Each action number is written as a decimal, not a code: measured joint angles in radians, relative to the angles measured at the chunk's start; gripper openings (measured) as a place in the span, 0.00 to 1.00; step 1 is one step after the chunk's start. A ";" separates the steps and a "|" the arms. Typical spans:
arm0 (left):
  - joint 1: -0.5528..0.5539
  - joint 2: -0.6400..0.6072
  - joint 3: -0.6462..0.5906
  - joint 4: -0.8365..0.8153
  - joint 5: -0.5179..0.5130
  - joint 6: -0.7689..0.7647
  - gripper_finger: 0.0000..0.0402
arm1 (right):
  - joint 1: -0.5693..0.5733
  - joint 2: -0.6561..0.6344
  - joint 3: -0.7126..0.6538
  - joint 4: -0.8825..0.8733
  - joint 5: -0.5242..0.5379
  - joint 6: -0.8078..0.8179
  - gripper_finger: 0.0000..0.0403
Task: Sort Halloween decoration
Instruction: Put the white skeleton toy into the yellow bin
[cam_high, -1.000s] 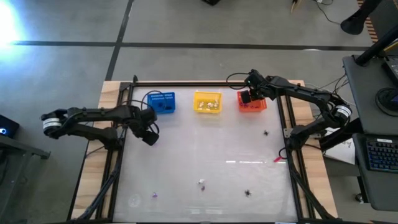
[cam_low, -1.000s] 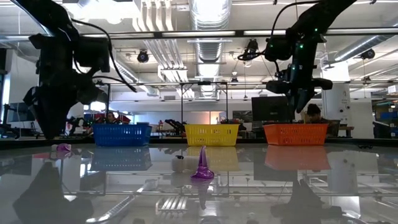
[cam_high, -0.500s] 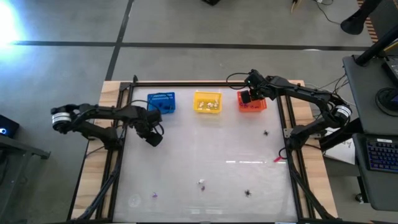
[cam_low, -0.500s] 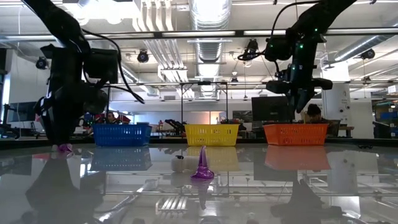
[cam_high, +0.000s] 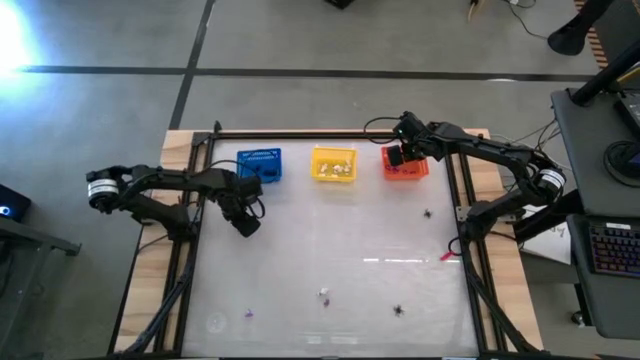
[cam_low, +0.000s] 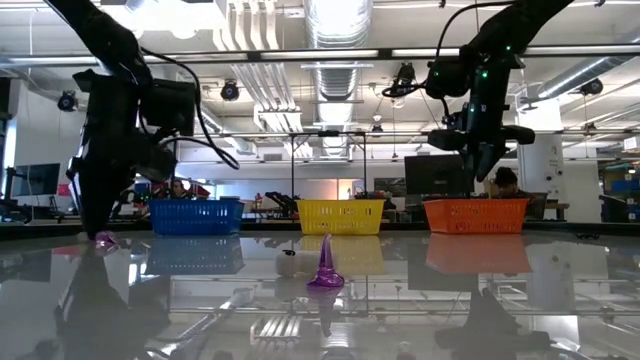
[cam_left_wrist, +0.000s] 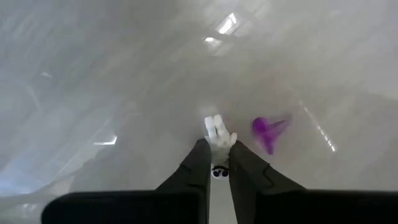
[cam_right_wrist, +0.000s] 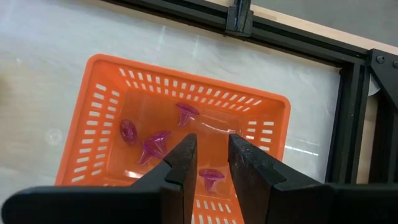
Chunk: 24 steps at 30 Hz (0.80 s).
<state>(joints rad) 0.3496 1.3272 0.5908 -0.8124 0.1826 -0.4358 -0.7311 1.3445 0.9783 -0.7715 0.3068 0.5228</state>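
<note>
Three mesh baskets line the table's far edge; trinkets lie scattered on it.
Left gripper (cam_left_wrist: 217, 149) is closing on a white trinket (cam_left_wrist: 217, 132), a purple trinket (cam_left_wrist: 267, 130) just beside. Light, rigid, likely slippery: pinch mid-body. Right gripper (cam_right_wrist: 208, 155) hangs part-open, empty, over the orange basket (cam_right_wrist: 99, 106).

No readable text, labels, brands, numbers or signs in any view. Checked the blue basket (cam_high: 259, 164), yellow basket (cam_high: 333, 164) and orange basket (cam_right_wrist: 186, 137): plain mesh, unmarked. Distant screens in the room behind, low view: too small to read. Keyboard (cam_high: 612, 248) at 3 o'clock of the worktop (cam_high: 330, 250), high view: key legends not legible.
</note>
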 joint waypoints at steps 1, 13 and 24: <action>0.000 -0.009 0.010 -0.003 0.003 0.003 0.03 | 0.000 0.000 0.000 0.000 0.000 0.000 0.20; 0.007 -0.010 0.243 0.053 -0.026 0.103 0.00 | 0.000 0.000 0.000 0.000 0.000 -0.003 0.20; 0.081 0.224 0.508 0.200 -0.095 0.284 0.00 | 0.000 0.000 0.000 -0.004 0.000 -0.003 0.20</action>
<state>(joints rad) 0.4306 1.5515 1.0985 -0.6125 0.0876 -0.1515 -0.7311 1.3445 0.9783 -0.7755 0.3068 0.5194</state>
